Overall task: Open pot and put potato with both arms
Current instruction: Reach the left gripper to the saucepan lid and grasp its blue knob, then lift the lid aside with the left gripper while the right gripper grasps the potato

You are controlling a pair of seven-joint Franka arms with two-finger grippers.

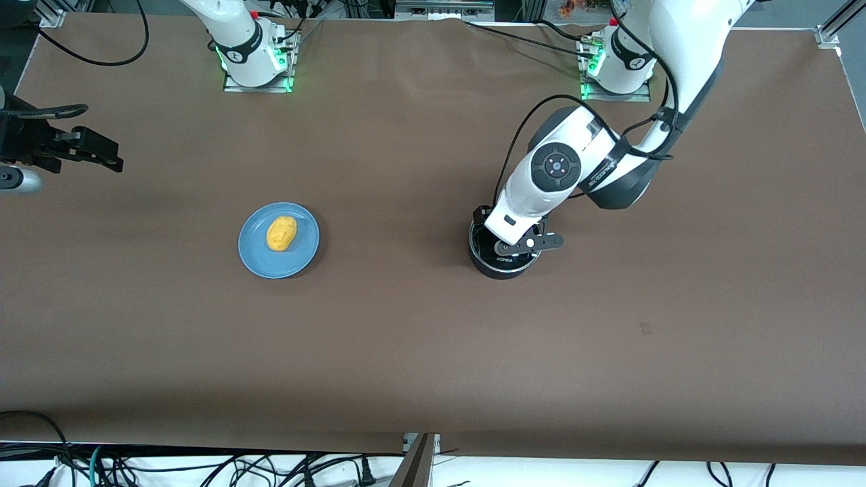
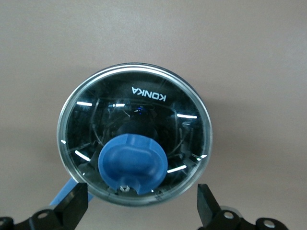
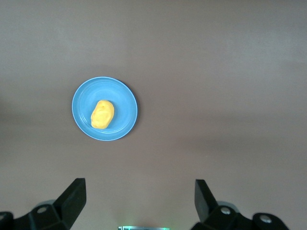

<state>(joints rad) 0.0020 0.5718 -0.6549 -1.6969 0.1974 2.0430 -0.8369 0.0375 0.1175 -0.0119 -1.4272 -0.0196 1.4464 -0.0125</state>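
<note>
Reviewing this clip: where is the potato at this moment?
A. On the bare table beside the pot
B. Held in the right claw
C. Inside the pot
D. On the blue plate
D. The potato lies on the blue plate, toward the right arm's end of the table, while the pot has its glass lid on, with the left claw open over it.

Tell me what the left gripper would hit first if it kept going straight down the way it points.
The left gripper, fingers open, points down over the pot. It would most likely meet the blue knob of the glass lid first, though its height above the knob is unclear.
</note>
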